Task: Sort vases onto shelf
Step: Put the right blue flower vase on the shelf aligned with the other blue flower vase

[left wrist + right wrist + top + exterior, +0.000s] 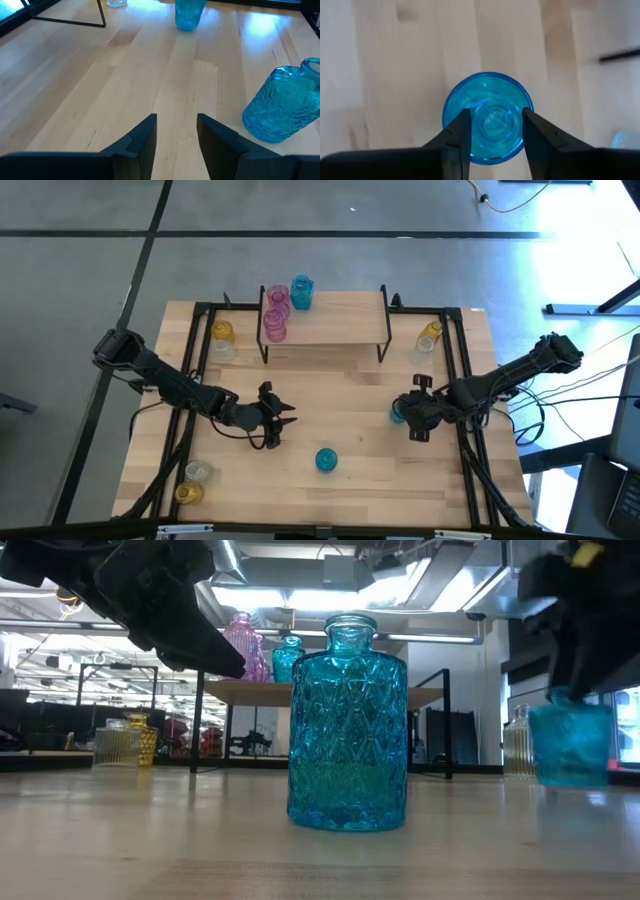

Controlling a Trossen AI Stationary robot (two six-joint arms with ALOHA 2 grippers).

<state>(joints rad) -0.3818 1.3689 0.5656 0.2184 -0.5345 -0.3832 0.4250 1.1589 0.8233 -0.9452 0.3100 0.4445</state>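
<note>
A teal vase [326, 460] stands upright on its base on the table, near the front middle; it also shows in the low view [347, 730]. My left gripper [282, 420] hovers open to its left with nothing between the fingers [176, 137]. My right gripper [408, 418] points down over a second teal vase [398, 412] at the table's right and is shut on it. The shelf [325, 320] stands at the far middle with two pink vases [276, 315] and a teal vase [301, 292] upright on its board. My right gripper comes from above, pointing steeply down, with one finger [460, 132] on each side of the teal vase's narrow neck [495, 120]. The neck is pinched between them. The vase stays upright below the fingers [570, 745]; whether its base is off the table I cannot tell.
Yellow and clear vases stand in pairs at the far left [222, 335], far right [430, 335] and near left [192, 482]. Black frame rails [200, 370] run along both sides of the table. Bare wood lies between the shelf and the grippers.
</note>
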